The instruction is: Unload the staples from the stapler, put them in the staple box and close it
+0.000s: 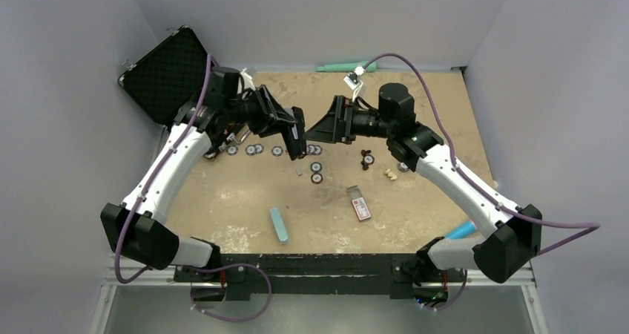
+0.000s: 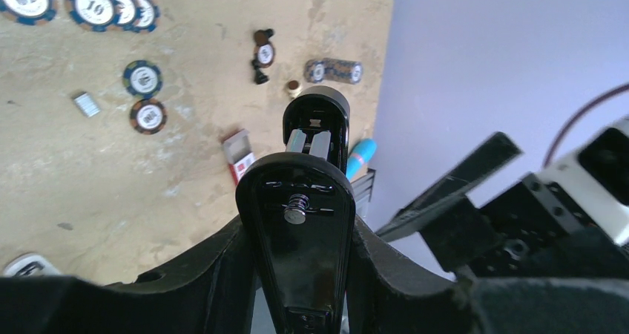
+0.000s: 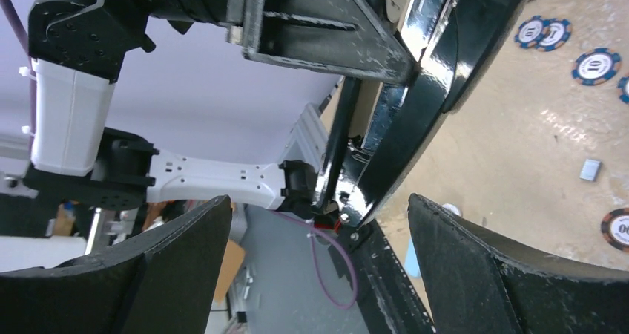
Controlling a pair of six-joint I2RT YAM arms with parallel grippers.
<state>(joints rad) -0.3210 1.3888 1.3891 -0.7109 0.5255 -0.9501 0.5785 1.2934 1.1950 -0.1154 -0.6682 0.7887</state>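
My left claw (image 2: 303, 293) is clamped on the black stapler (image 2: 300, 200), which is hinged open and held above the table (image 2: 111, 193). My right claw (image 3: 319, 274) has its fingers wide apart, facing the stapler without touching it. Farther off, the staples (image 2: 87, 104) lie on the table beside poker chips (image 2: 142, 78).

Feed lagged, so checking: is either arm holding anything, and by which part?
The left arm's jaws clamp the stapler across the sides of its black body. The right arm's jaws stand open, holding nothing.
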